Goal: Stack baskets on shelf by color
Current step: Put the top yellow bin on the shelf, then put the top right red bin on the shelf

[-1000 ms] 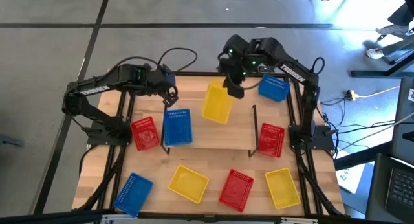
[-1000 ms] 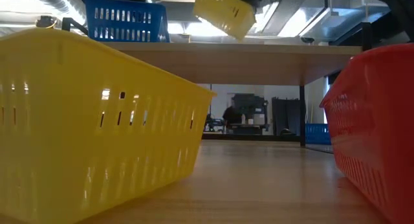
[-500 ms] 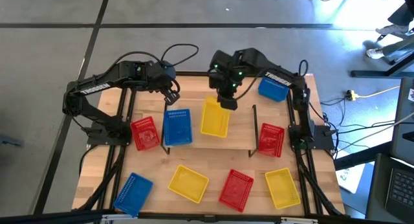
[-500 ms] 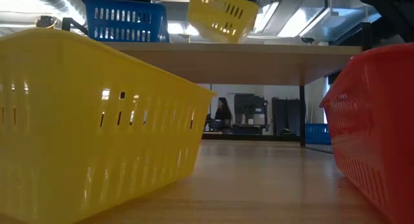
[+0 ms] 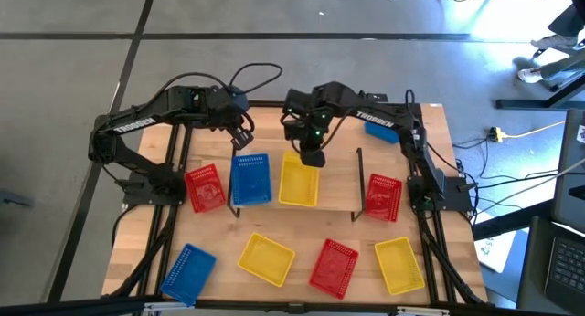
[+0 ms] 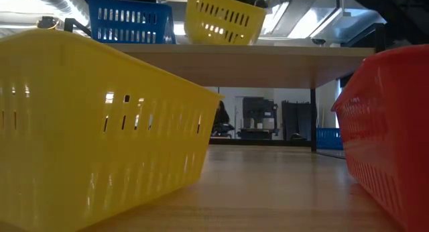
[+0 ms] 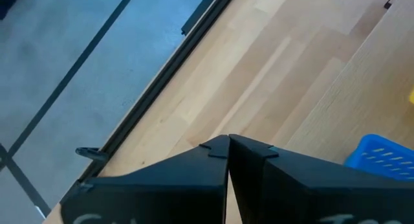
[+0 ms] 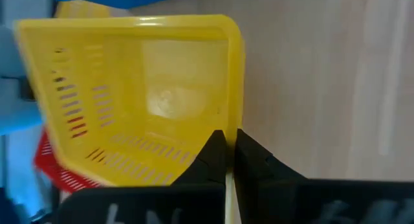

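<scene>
baskets sit all over the table (image 5: 430,124). on the shelf (image 5: 338,193), a blue basket (image 5: 251,179) lies at the 9 o'clock end, and just beside it toward 3 o'clock is a yellow basket (image 5: 299,184). the right gripper (image 5: 311,156) is clamped on that yellow basket's 12 o'clock rim, fingers pressed together on the thin wall; the right wrist view shows the same pinch (image 8: 225,153) on the rim of the yellow basket (image 8: 136,94). in the low view the yellow basket (image 6: 224,19) sits slightly tilted on the shelf (image 6: 268,54); i cannot tell whether it rests fully on the board. the blue basket (image 6: 131,21) stands next to it.

the left gripper (image 5: 241,138) hangs just at 12 o'clock of the blue basket, fingers together and empty, as the left wrist view (image 7: 228,146) shows.

off the shelf: a red basket (image 5: 205,187) at its 9 o'clock end, another red (image 5: 382,196) at its 3 o'clock end, a blue one (image 5: 379,129) at 1 o'clock partly under the right arm, and along the 6 o'clock edge blue (image 5: 187,271), yellow (image 5: 266,258), red (image 5: 333,266) and yellow (image 5: 398,265).
</scene>
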Motion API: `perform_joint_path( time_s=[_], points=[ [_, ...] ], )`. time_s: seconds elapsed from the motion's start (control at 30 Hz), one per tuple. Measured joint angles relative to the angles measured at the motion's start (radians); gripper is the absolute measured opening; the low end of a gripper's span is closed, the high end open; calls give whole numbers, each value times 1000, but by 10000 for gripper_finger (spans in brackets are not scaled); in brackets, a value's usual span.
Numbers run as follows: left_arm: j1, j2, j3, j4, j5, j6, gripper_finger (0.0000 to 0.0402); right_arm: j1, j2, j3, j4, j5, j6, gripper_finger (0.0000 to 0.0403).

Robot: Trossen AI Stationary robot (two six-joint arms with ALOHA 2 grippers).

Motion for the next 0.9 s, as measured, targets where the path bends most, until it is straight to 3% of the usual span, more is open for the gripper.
perform_joint_path(
  time_s=[0.17, 0.57, 0.8, 0.9],
  points=[
    [0, 0, 0, 0, 0, 0, 0, -1, 15, 0, 5, 45, -1, 5],
    [0, 0, 0, 0, 0, 0, 0, -1, 15, 0, 74, 69, -4, 69],
    [0, 0, 0, 0, 1, 3, 0, -4, -40, 0, 43, 74, -18, 63],
    [0, -2, 0, 0, 47, 49, 0, -6, -84, 0, 43, 74, -2, 56]
  ],
)
